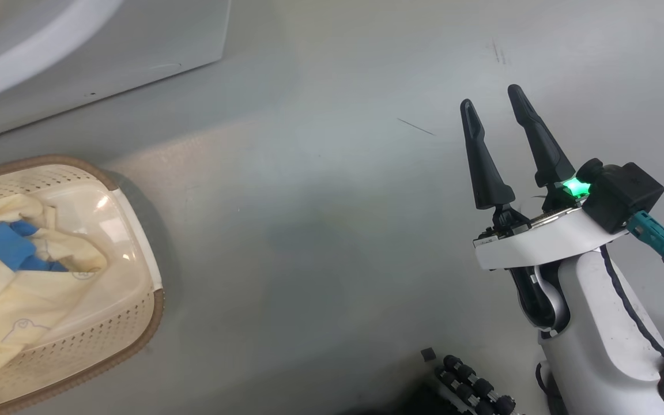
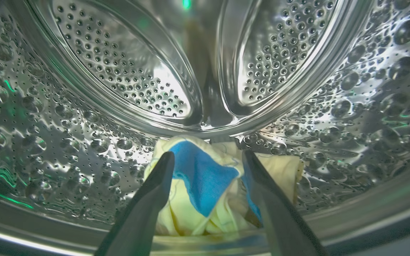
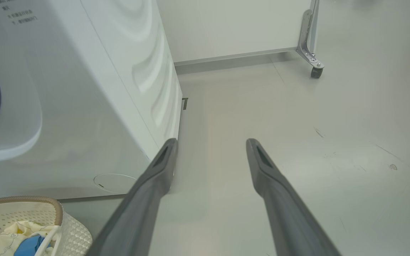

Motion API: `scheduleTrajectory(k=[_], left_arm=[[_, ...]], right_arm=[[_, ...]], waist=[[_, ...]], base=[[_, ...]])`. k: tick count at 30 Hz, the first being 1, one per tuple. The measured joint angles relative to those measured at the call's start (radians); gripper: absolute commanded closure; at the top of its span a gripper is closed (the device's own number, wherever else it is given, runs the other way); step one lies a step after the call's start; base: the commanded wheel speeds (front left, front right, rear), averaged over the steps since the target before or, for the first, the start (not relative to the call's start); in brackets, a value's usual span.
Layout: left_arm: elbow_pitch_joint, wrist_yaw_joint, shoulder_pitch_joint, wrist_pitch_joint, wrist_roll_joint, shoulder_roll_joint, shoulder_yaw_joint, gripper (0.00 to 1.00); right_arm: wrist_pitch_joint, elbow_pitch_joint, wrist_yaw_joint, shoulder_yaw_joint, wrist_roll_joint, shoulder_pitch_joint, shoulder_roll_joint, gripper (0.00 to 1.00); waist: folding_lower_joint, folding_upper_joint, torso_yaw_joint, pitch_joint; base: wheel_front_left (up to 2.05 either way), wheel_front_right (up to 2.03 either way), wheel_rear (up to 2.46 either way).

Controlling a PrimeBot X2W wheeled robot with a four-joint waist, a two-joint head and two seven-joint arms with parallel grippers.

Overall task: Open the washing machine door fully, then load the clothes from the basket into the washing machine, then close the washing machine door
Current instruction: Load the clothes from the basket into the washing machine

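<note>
Holding the fingers of my left gripper (image 2: pixel 208 153) spread inside the steel drum (image 2: pixel 119 71), I am seeing a cream-and-blue garment (image 2: pixel 205 177) lying loose between them, low at the front. My right gripper (image 1: pixel 491 97) is hanging, fingers parted, over bare floor (image 1: pixel 309 230), well apart from the basket (image 1: pixel 153 323) holding more crumpled clothes (image 1: pixel 15 276) near the washing machine (image 3: pixel 84 89).

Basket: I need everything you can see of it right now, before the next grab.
The basket is an oval cream plastic tub with perforated walls, a brown woven-look rim and a white side handle. It stands upright on the grey floor at the robot's left, a strip of floor between it and the white washing machine. Inside lie crumpled cream clothes with a blue patch, resting against its wall. The head view's edge cuts off its left part.
</note>
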Motion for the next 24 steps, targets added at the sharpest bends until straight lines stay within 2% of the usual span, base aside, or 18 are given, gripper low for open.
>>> scheduleTrajectory(k=[5,12,21,24], left_arm=[[0.008,0.000,0.092,-0.089,-0.029,-0.070,0.017,0.00],[-0.014,0.000,0.226,-0.207,-0.062,-0.140,0.023,0.00],[-0.072,0.000,0.440,-0.223,-0.061,-0.261,-0.009,0.00],[-0.089,0.000,0.511,-0.223,-0.058,-0.282,-0.013,0.00]], right_arm=[[0.000,0.007,0.000,-0.020,-0.009,0.005,-0.005,0.00],[0.000,0.016,0.000,-0.051,-0.024,0.033,-0.025,0.00],[0.000,0.031,0.000,-0.123,-0.044,0.107,-0.056,0.00],[0.000,0.039,0.000,-0.138,-0.054,0.129,-0.069,0.00]], waist=[[0.0000,0.0000,0.018,-0.043],[0.0000,0.0000,0.055,-0.110],[0.0000,0.0000,0.124,-0.198],[0.0000,0.0000,0.147,-0.234]], base=[[0.00,0.00,0.00],[0.00,0.00,0.00],[0.00,0.00,0.00],[0.00,0.00,0.00]])
